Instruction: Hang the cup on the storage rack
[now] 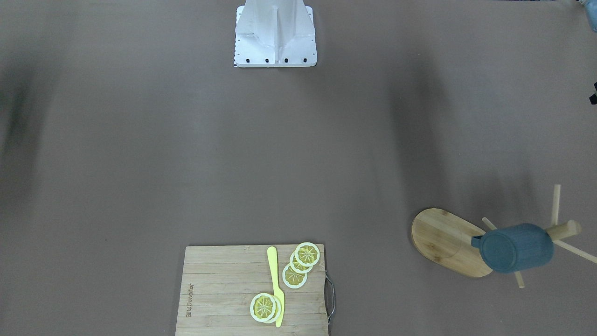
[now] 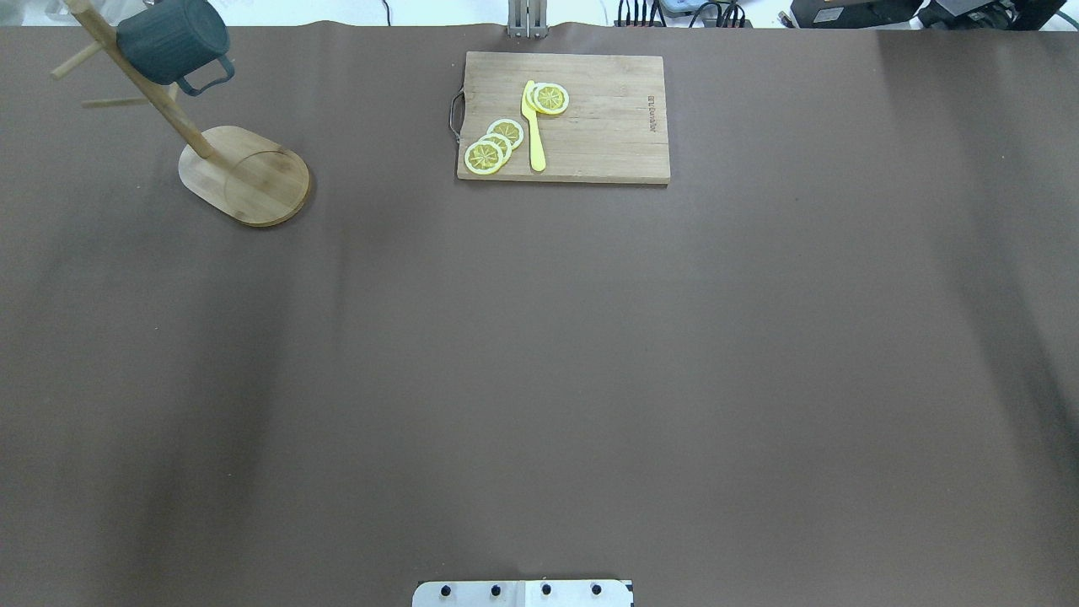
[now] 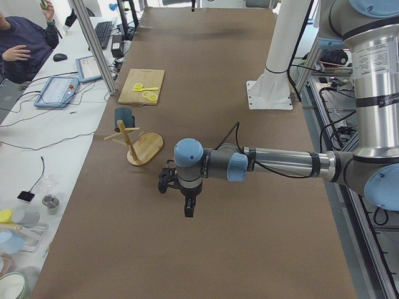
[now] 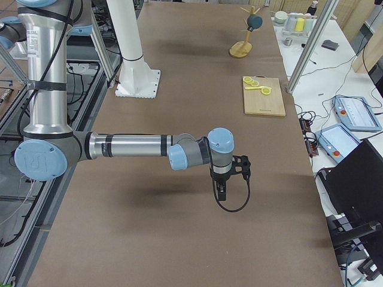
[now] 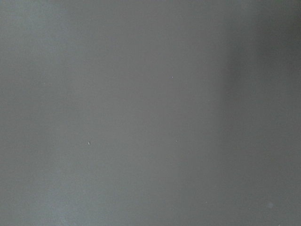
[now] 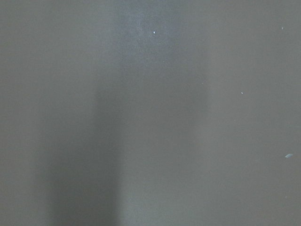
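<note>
One cup hangs on storage rack, so left gripper and right gripper idle well apart, finger state untellable.

A rectangular bamboo cutting board at the brown table's 12 o'clock bears 5 lemon slices and 1 yellow plastic knife.

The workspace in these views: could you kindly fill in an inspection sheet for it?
Surface: brown table cover, no spills seen.
Job's things: cup up on the storage rack, against its post, off the table.
Clutter: cutting board with lemon slices and a yellow knife.
End effectors: left end effector and right end effector above the cover; open or shut cannot tell.
Cables: looped cable at the right wrist.
Surroundings: a person at the side bench.
</note>
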`<state>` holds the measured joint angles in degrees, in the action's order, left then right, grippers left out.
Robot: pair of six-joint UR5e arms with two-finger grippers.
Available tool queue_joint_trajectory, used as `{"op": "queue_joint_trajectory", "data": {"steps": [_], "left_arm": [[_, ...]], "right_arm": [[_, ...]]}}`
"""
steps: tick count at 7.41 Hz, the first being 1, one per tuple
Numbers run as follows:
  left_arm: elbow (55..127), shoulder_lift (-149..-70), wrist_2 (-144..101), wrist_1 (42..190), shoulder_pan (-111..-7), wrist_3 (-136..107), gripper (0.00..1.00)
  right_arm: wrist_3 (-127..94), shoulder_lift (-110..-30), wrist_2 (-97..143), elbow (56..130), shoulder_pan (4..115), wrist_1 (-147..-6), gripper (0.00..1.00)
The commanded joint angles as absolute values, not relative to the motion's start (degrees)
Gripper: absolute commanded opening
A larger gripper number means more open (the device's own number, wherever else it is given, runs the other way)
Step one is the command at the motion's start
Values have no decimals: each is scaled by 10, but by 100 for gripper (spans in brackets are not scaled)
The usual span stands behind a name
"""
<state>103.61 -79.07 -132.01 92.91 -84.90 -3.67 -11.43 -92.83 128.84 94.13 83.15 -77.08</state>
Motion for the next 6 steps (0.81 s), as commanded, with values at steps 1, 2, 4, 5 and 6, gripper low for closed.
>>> {"op": "queue_joint_trajectory", "data": {"steps": [1,2,4,5,6], "left_arm": [[1037,-789,-1320,929,-850,-38,99],[1038,-789,-1320,930,-850,-38,98],[1038,-789,-1320,930,-850,-38,99],[1038,-789,-1320,930,-849,-38,99],[1038,-790,-1320,930,-849,-38,99]], "right_arm": [[-115,-929,1284,940,831,-770,100],[-114,-929,1283,940,830,-770,100],[-117,-930,1288,940,824,-771,100],[-118,-930,1289,938,824,-772,100],[-118,-932,1289,933,824,-772,100]]}}
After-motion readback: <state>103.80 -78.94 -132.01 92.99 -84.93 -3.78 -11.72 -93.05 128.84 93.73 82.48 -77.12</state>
